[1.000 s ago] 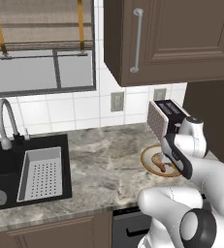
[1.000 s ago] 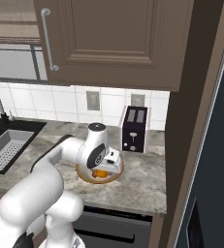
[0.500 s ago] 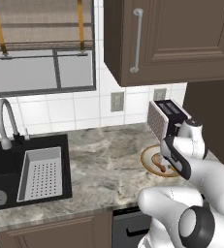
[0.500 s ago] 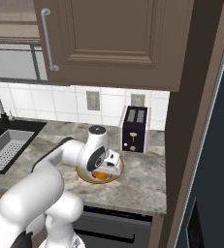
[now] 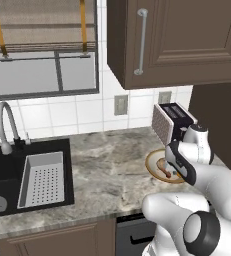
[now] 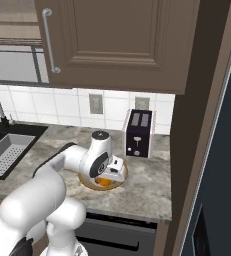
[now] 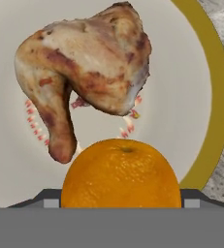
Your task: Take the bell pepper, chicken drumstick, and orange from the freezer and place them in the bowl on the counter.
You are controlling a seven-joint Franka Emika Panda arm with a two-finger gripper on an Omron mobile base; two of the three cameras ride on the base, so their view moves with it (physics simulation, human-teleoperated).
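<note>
Resting in the bowl (image 7: 215, 111) beside the chicken drumstick (image 7: 87, 72), orange (image 7: 120, 174) between spread gripper (image 7: 120, 202) fingertips (grip unclear).

Toaster (image 6: 138, 133): no brand or dial marks legible, front too small to make out.
Wall outlets (image 5: 120, 105): plain plates, no lettering.
Upper cabinet (image 6: 112, 40): blank doors, no label.
Dishwasher front (image 6: 112, 235): no badge or btn text seen.
Bowl (image 7: 215, 97): gold rim, small red flecks inside, but no letters or nos.
Orange (image 7: 121, 174): no sticker.
Chicken drumstick (image 7: 84, 63): no tag.
Freezer (image 6: 222, 150): dark side, no readable sign.
Overall: no readable text anywhere.
</note>
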